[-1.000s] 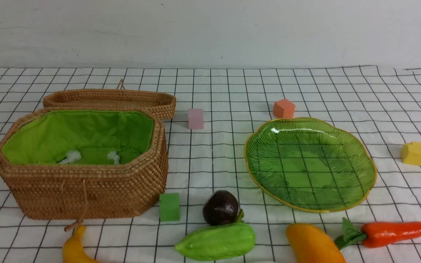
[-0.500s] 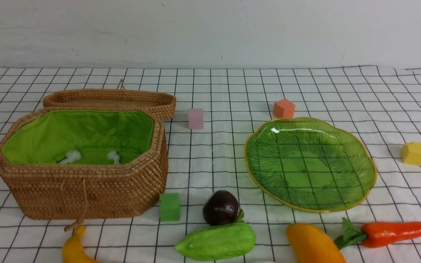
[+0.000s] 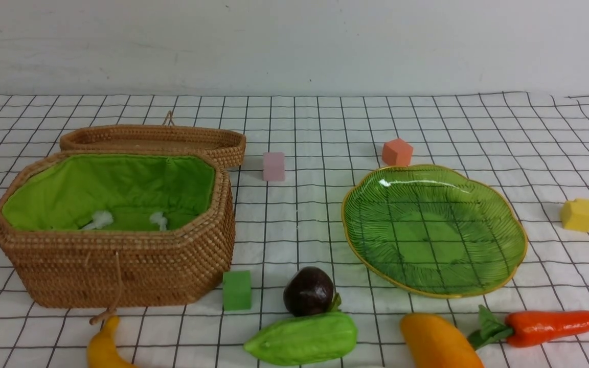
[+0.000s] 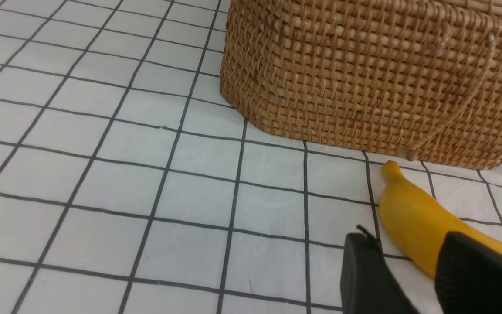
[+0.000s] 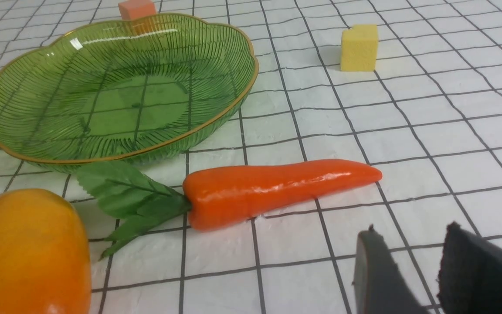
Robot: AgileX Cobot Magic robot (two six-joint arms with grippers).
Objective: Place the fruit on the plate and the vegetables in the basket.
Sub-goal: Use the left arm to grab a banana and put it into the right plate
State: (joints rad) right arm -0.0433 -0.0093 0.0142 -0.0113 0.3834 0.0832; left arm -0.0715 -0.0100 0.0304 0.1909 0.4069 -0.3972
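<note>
The wicker basket (image 3: 120,266) with green lining stands open at the left; it also shows in the left wrist view (image 4: 364,78). The green glass plate (image 3: 499,204) lies empty at the right, also in the right wrist view (image 5: 216,109). Along the front edge lie the banana (image 3: 103,347), dark purple fruit (image 3: 309,290), green gourd (image 3: 302,338), mango (image 3: 437,342) and carrot (image 3: 555,326). The white vegetable is out of view. My left gripper (image 4: 408,244) is open just by the banana (image 4: 412,222). My right gripper (image 5: 410,235) is open and empty, near the carrot (image 5: 277,185) and away from the mango (image 5: 28,253).
The flat wicker lid (image 3: 154,139) lies behind the basket. Small cubes are scattered around: green (image 3: 236,289), pink (image 3: 273,166), orange (image 3: 397,152) and yellow (image 3: 578,214). A white wall rises at the back of the checked cloth.
</note>
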